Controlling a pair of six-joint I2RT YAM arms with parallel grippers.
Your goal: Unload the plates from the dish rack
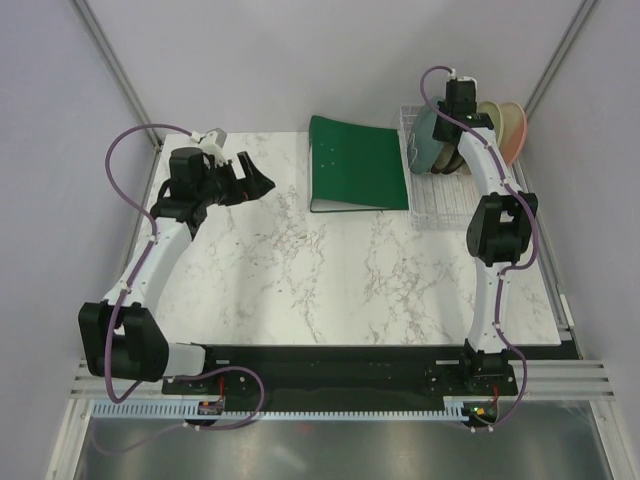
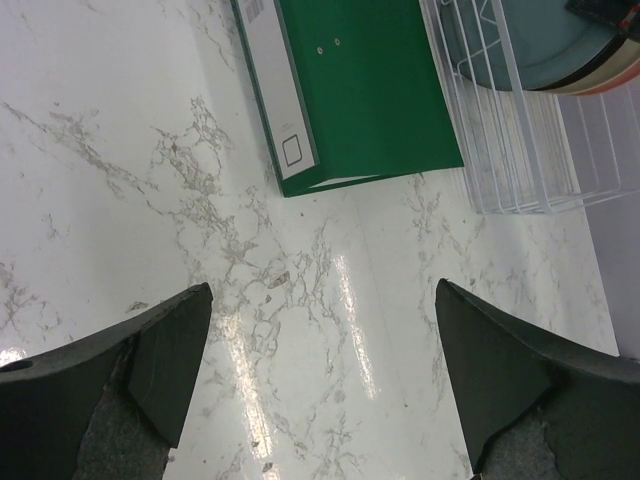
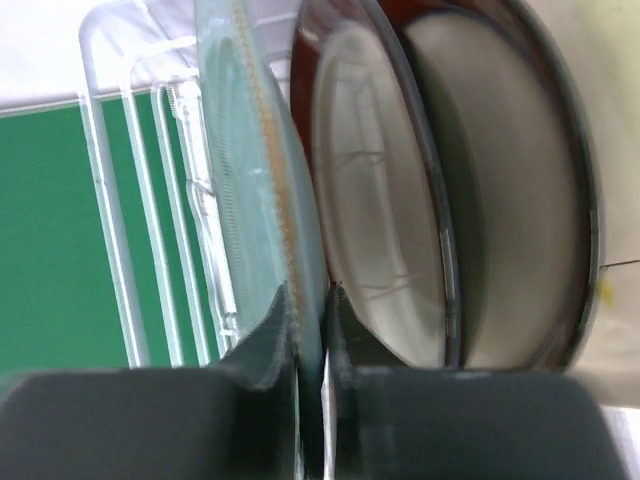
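Slate grey plate (image 3: 255, 170): stood on edge in the dish rack (image 1: 440, 205), outermost of the row on the binder side; its rim is pinched between the right fingers (image 3: 270, 340), which are clamped thinly on it
Other plates: the dark-red rimmed plate (image 3: 375, 200) is stood just behind the grey one, close but apart at the rim; a cream plate (image 3: 505, 230) is nested behind that; a pinkish plate (image 1: 513, 128) is seen at the far end from above
Dish rack: set at the far right of the counter (image 1: 340, 270), just beside a flat green binder (image 1: 358, 162)
Left fingers (image 2: 165, 355): spread wide and empty, held over bare counter at the far left, well apart from the rack
Step in hand: judged to be the first unloading, with the grey plate gripped but not yet raised from its slot
Next move: a straight lift along the slot is called for, so that the ribs and the neighbouring plate are not dragged, followed by a carry to open counter
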